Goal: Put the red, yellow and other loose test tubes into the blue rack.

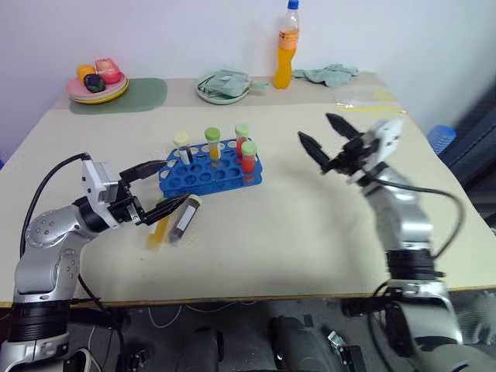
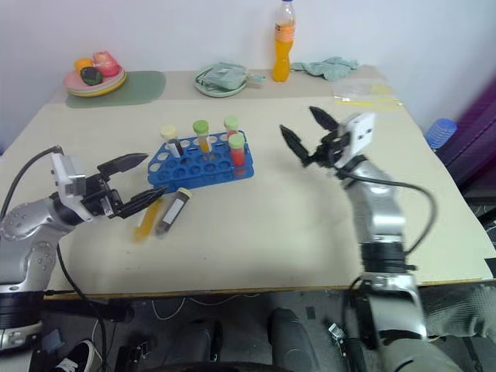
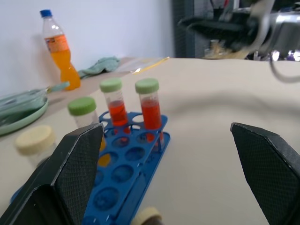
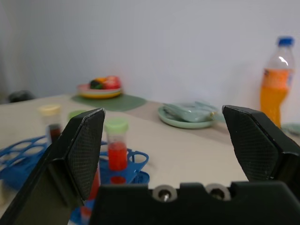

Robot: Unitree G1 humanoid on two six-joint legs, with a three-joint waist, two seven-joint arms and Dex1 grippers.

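Test tubes point(image 1: 248, 157), clear capped cylinders, stand in the glossy blue rack point(image 1: 209, 175) mid-tabletop point(image 1: 310, 225); two lie beside it. Left end effector point(image 1: 159, 187) and right end effector point(image 1: 324, 138) both gape empty.

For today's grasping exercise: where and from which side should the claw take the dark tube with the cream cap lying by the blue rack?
Grip the dark tube across its middle, coming from above. It lies flat on the table, with a yellow tube close alongside, so narrow clearance there.

A beige table point(image 1: 310, 232) stands against a plain white wall point(image 1: 155, 39) — evenly lit.
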